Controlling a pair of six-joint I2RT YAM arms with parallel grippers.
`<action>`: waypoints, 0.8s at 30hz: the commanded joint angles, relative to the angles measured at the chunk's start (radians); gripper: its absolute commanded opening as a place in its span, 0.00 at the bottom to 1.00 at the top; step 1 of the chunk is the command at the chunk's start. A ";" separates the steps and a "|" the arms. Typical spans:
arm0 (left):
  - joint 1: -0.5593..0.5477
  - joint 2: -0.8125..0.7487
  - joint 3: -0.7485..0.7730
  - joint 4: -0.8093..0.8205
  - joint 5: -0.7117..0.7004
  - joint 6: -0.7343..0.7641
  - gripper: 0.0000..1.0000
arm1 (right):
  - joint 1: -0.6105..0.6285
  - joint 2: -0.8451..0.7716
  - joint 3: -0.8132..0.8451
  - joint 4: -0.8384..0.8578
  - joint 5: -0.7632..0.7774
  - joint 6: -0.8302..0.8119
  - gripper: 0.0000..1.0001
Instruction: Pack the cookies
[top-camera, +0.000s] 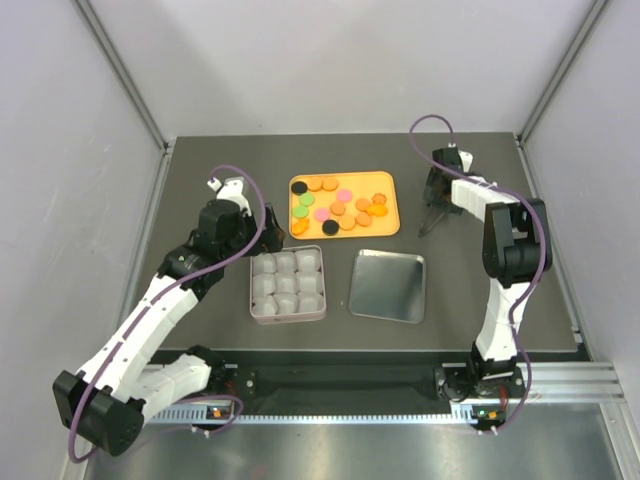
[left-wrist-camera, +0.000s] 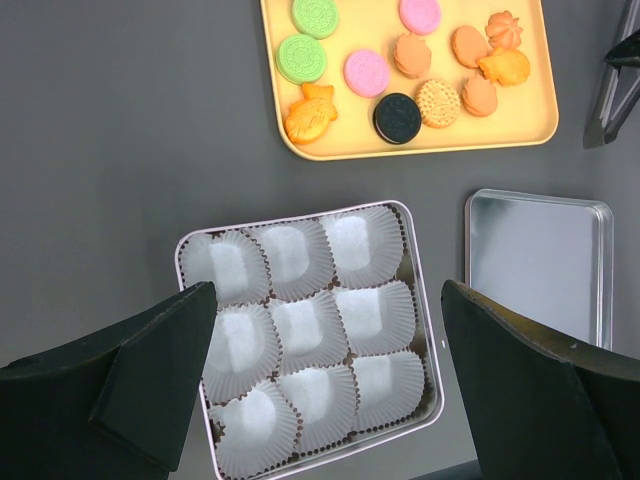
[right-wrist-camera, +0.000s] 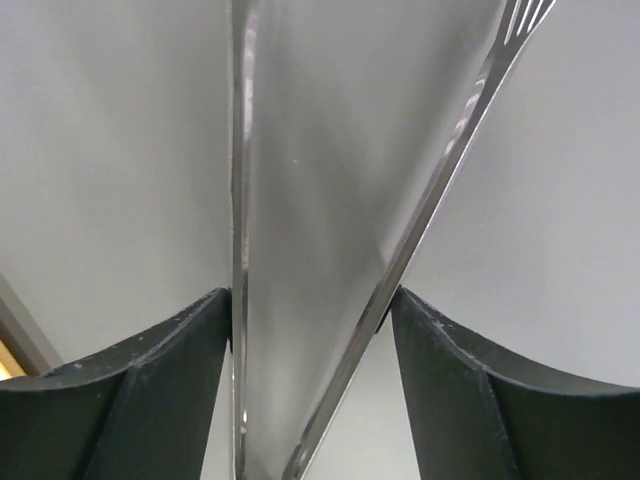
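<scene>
On a dark, matte table (top-camera: 200, 165), small round cookies (left-wrist-camera: 366, 72) in orange, pink, green, black and brown lie scattered on a smooth orange tray (left-wrist-camera: 366, 22) with rounded corners. Some are ridged or fish-shaped. Nearer the arms, a square metal tin (top-camera: 288, 319) holds nine fluted white paper cups (left-wrist-camera: 300, 325). A plain, shiny square lid (left-wrist-camera: 535, 265) lies flat just to its right. The left end effector (left-wrist-camera: 328, 295) hovers above the tin, black fingers spread wide and gripping nothing. The right end effector (right-wrist-camera: 310, 300), to the right of the tray, presses its fingers against the outer sides of polished metal tongs (top-camera: 431, 215), whose thin arms splay into a V with one slotted tip.
</scene>
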 joint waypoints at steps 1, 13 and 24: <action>0.003 0.003 -0.002 0.042 0.008 -0.001 0.99 | -0.007 -0.036 -0.014 0.063 -0.048 -0.177 0.64; 0.001 0.025 -0.002 0.051 0.038 -0.010 0.99 | -0.011 -0.113 -0.079 0.071 -0.074 -0.365 0.64; -0.002 0.031 -0.002 0.051 0.060 -0.013 0.99 | -0.028 -0.194 -0.142 0.043 -0.143 -0.182 0.96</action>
